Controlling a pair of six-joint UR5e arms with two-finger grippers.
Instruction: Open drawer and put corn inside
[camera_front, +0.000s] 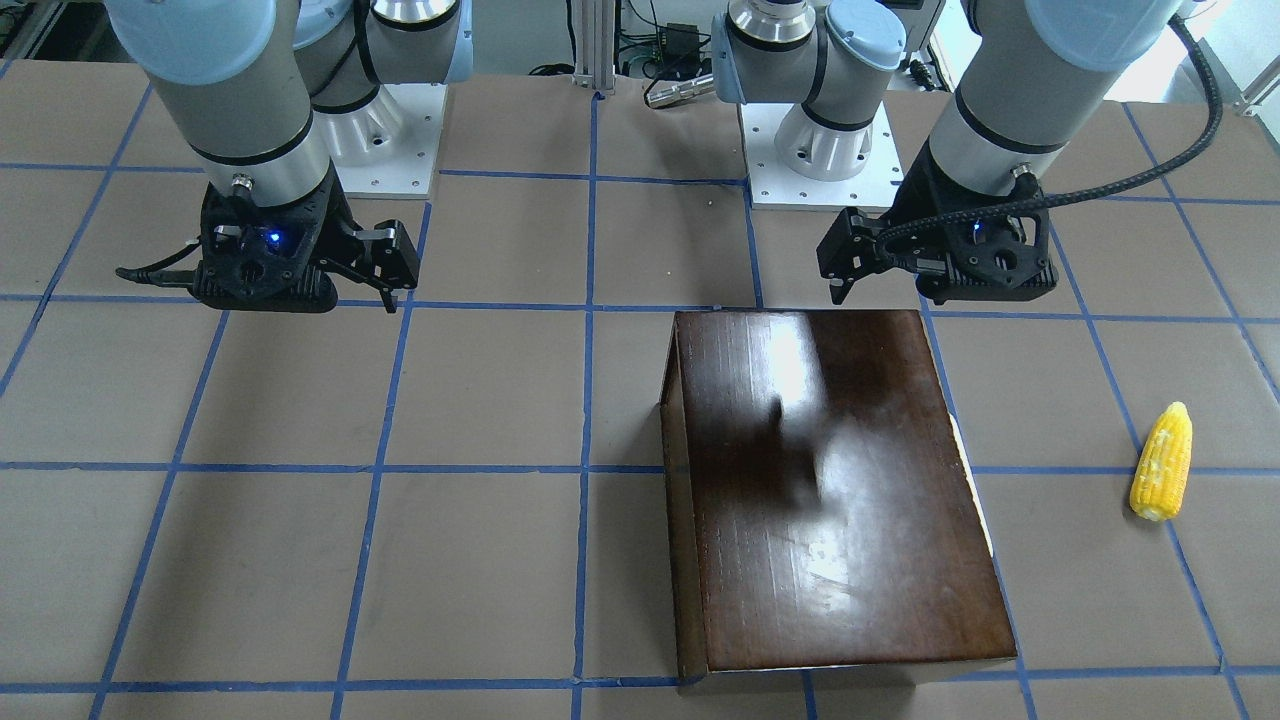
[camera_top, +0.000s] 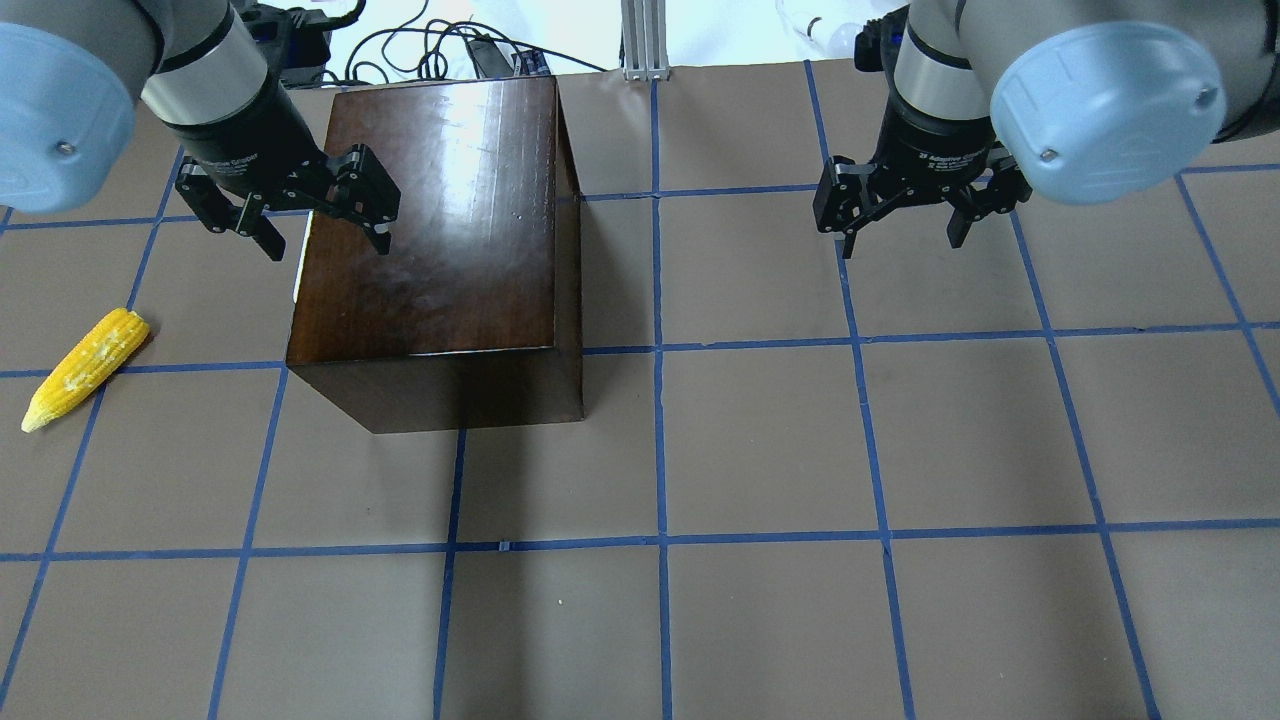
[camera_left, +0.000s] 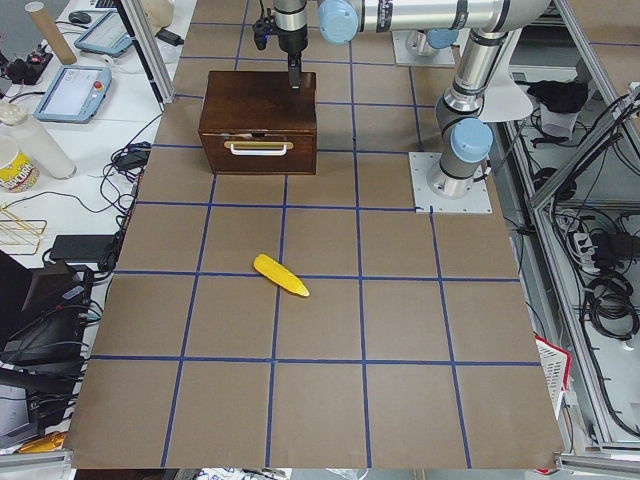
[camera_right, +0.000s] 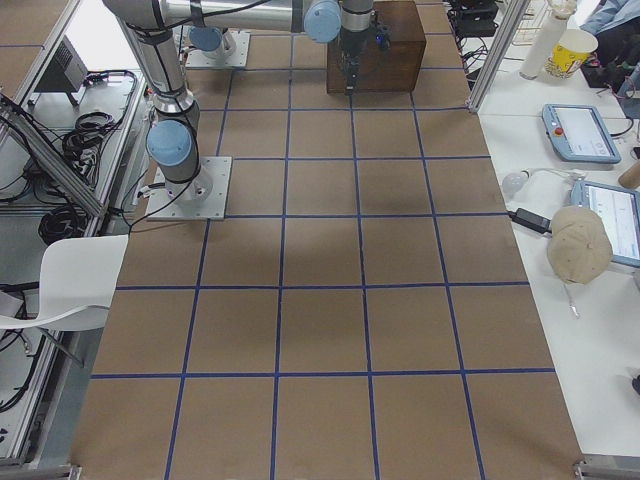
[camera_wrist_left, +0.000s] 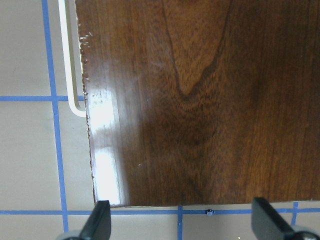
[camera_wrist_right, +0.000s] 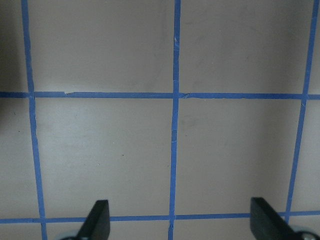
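- Glossy dark-brown wooden box (camera_top: 440, 230) stands on the brown table marked with a blue tape grid (camera_top: 760, 440), on the robot's left half.
- Drawer with the scuffed dark brown front panel (camera_left: 258, 162) sits shut, flush in the box face that looks toward the table's left end. No pale tray wood shows.
- Cream loop handle (camera_wrist_left: 63, 55) juts from that face. From the left wrist camera it shows as a thin pale strip beside the top's chipped edge.
- Small bright yellow toy corn cob (camera_top: 87, 368) lies flat on the table, well apart from the box, out beyond the drawer face. Its pointed end is angled toward the robot's side and nothing touches it.
- Left gripper (camera_top: 325, 235) hangs above the box top, near the edge on the robot's side. Fingers spread wide, nothing between them, not touching the wood.
- Right gripper (camera_top: 900, 238) hangs over bare table on the other half, well apart from box and corn. Fingers likewise spread and empty; its wrist camera sees only tape lines.
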